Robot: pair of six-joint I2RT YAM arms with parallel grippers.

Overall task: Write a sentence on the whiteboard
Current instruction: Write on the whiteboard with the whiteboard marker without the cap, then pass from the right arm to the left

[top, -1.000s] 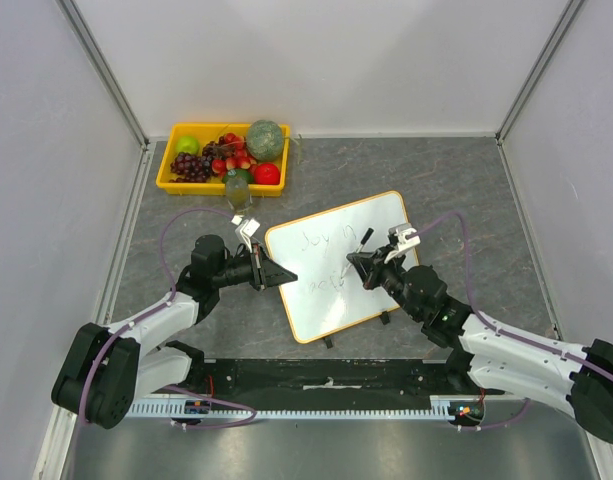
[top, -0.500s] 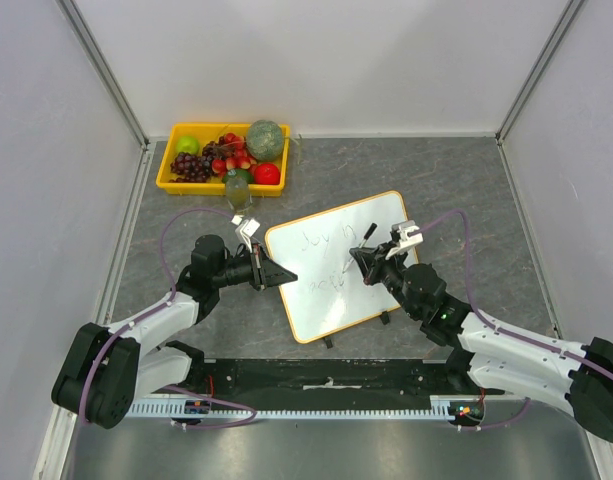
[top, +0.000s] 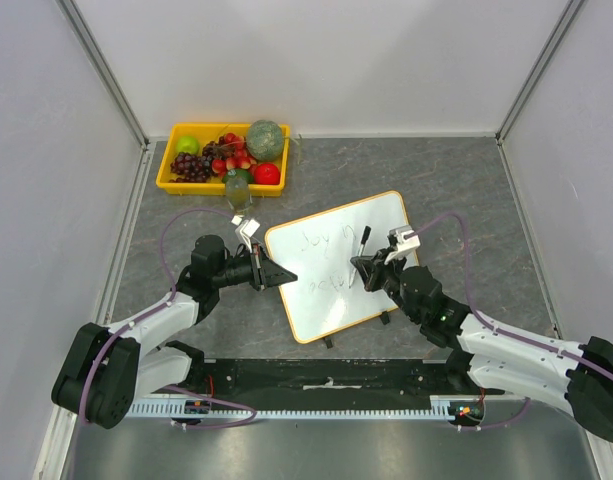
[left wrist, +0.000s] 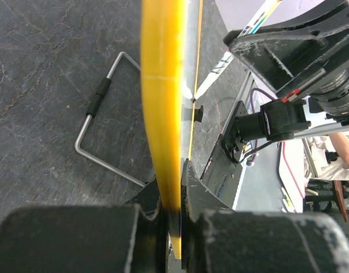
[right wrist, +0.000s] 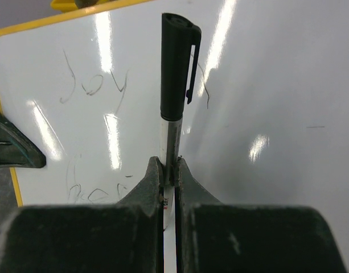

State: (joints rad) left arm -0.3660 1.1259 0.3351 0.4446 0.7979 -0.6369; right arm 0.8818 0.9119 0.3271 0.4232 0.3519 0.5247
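Since the earlier frame the right gripper [top: 363, 267] has shifted a little toward the arm bases, and the marker [top: 364, 240] now stands more upright over the board [top: 321, 312]. The left arm and the board have not moved.

Top view: the board lies askew on the grey table [top: 466, 190], between the two arms. The left gripper [top: 286, 277] is clamped on its left edge. The right gripper is closed on the marker above the writing. The sentence [top: 321, 240] runs in two faint lines across the board's middle. A yellow tray [top: 164, 172] of fruit sits at the far left, well apart.

Left wrist: the left gripper [left wrist: 174, 219] pinches the board [left wrist: 161, 114] by its yellow frame, seen edge-on. A wire bail [left wrist: 103, 114] lies on the table [left wrist: 43, 57] beside it.

Right wrist: the right gripper [right wrist: 169, 176] grips the marker [right wrist: 177, 74] by its barrel, black cap pointing away. On the board [right wrist: 276, 68], the sentence [right wrist: 94, 85] reads "Joy" in its upper line; the lower line is too faint to read.
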